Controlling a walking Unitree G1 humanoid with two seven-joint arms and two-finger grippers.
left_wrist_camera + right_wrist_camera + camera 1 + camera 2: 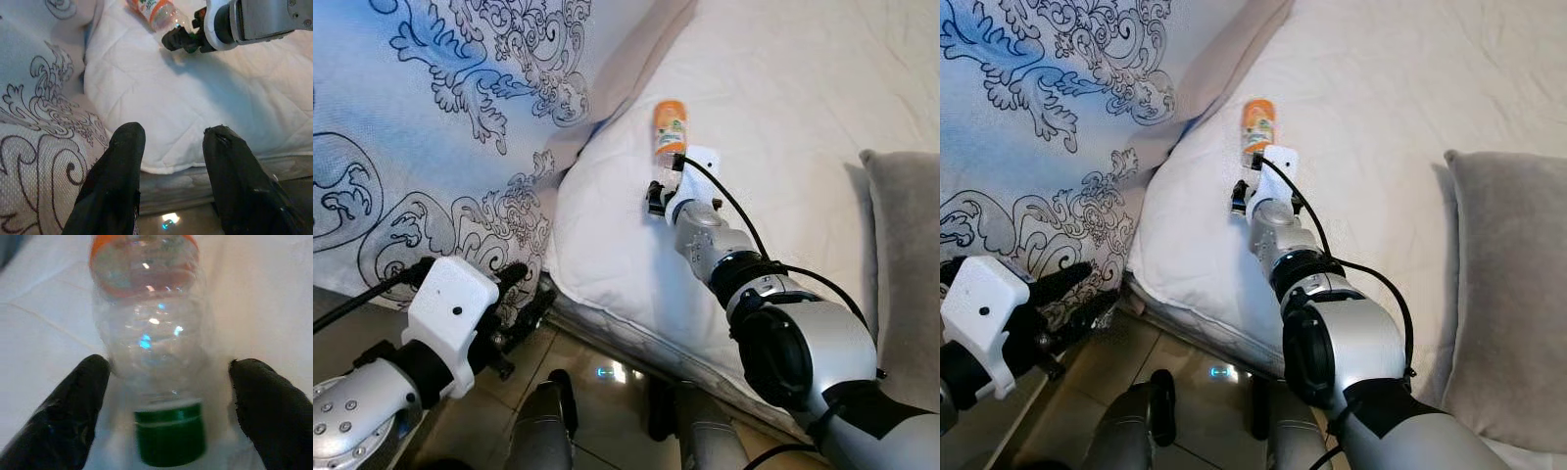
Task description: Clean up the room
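Observation:
A clear plastic bottle (670, 125) with an orange label and a green cap (169, 436) lies on the white quilted bed (783, 108), cap end toward me. My right arm reaches over the bed edge. Its gripper (168, 382) is open, one black finger (80, 396) on each side of the bottle's neck and a gap between each finger and the plastic. In the left wrist view the same gripper (182, 39) sits right at the bottle (157, 11). My left gripper (524, 294) is open and holds nothing, raised, by the bed's corner, against the patterned cover.
A blue and white patterned cover (440, 127) drapes the left side of the bed. A grey pillow (906, 264) lies at the right. Below the mattress edge is glossy tiled floor (607, 372), with my legs (543, 431) standing on it.

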